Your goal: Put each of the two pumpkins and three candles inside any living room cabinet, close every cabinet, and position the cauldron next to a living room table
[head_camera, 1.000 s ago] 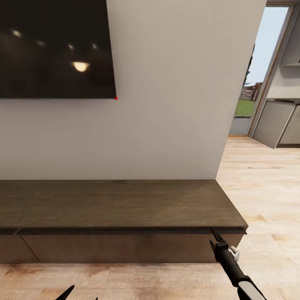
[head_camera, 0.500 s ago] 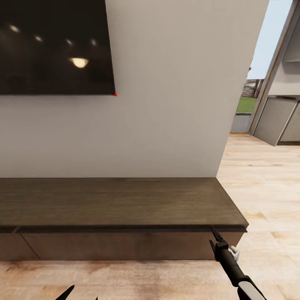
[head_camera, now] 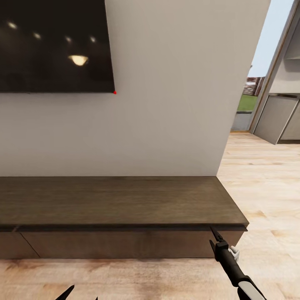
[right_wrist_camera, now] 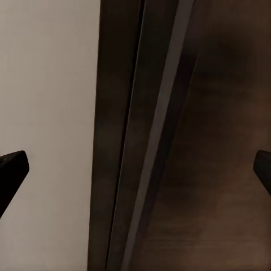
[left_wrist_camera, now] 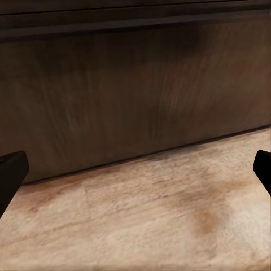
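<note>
I stand facing the cabinet (head_camera: 121, 206), which runs along the wall under the TV (head_camera: 54, 43), its front shut. My right tool (head_camera: 215, 234) sits at the top edge near the right end, fingers spread and empty. My left tool (left_wrist_camera: 135, 169) is spread too, low near the floor (head_camera: 258, 183). Opening and filling the cabinet look undone.

The long, low dark-brown cabinet (head_camera: 116, 208) stands shut against the pale wall, its thin black top edge level with the right gripper (head_camera: 213, 231), whose fingertip sits just at the front's upper right corner.
</note>
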You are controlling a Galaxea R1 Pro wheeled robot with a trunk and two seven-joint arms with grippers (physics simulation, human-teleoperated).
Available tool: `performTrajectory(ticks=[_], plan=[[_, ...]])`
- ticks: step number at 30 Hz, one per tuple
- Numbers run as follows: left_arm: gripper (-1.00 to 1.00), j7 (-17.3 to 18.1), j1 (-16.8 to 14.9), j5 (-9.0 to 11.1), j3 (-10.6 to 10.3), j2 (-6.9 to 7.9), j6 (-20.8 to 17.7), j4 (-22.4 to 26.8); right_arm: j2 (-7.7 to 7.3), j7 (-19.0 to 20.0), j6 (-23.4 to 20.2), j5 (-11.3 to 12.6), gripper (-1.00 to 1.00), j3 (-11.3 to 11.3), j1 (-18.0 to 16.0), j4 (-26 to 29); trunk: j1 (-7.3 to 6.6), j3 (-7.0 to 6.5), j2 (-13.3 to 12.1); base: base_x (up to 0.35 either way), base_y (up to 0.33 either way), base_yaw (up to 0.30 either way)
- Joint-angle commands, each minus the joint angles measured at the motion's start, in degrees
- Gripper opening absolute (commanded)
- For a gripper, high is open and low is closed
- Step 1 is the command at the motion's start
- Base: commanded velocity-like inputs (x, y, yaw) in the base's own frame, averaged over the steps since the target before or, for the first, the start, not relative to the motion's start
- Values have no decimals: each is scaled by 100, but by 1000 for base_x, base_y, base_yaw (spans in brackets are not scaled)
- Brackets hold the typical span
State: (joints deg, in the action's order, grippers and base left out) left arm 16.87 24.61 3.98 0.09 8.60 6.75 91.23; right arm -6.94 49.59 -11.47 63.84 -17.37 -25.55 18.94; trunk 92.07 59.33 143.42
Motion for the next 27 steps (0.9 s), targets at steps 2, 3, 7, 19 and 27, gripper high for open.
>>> performTrajectory(ticks=[2,3,7,19,27], plan=[[100,26,0,42,3,2,3,0,0,16,-58,53,100,-3,-3,-4,-1,4,2,3,0,0],[100,24,0,42,2,2,3,0,0,16,-58,54,100,-3,-3,-4,-1,4,2,20,0,0],[100,19,0,42,0,-1,1,0,0,16,-58,52,100,-1,-3,-4,-1,4,2,77,0,0],[100,18,0,42,-1,-3,-1,0,0,16,-58,52,100,4,-3,-4,-1,4,2,44,4,0],[100,18,0,42,14,-4,7,0,0,16,-58,50,100,4,-3,-5,-1,4,2,54,11,0]])
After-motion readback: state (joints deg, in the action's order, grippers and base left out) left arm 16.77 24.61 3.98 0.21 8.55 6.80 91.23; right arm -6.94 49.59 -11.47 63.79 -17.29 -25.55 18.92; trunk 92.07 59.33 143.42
